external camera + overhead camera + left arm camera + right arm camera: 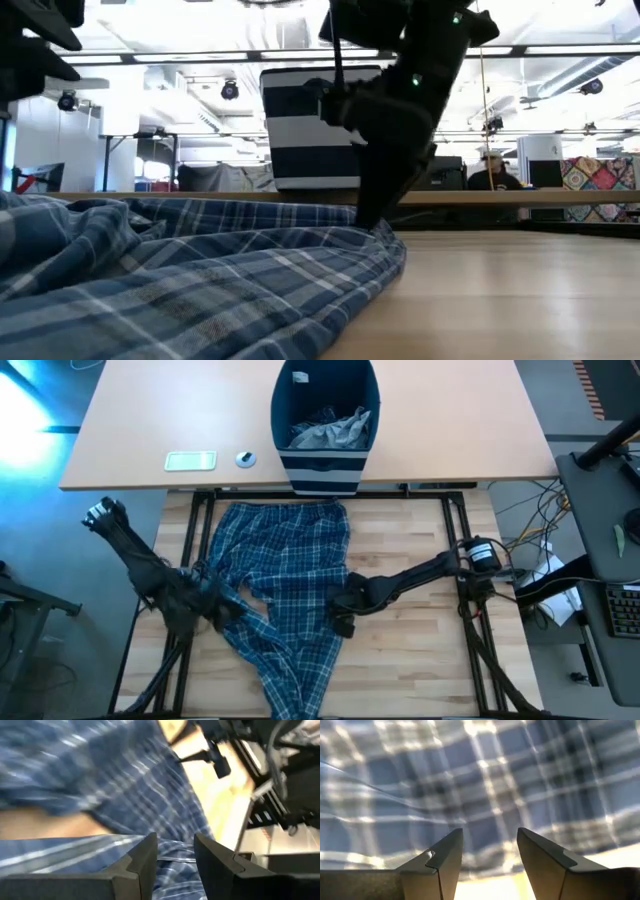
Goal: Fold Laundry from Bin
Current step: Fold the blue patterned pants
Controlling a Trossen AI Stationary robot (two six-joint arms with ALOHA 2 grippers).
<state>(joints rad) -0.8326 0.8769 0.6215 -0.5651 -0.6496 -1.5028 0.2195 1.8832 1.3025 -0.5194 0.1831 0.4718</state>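
Wooden table (420, 540) | plaid trousers (285, 550) spread, rumpled | left tool (222, 607) and right tool (343, 603) both parted at cloth edges

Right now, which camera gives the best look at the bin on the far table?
The high view: it looks straight down into the bin and shows grey cloth inside. The low view shows only its striped side behind an arm. Neither wrist view shows it.

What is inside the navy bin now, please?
Inside the bin, the high view shows crumpled grey cloth and a small white tag on the inner wall. Anything under the grey cloth is covered.
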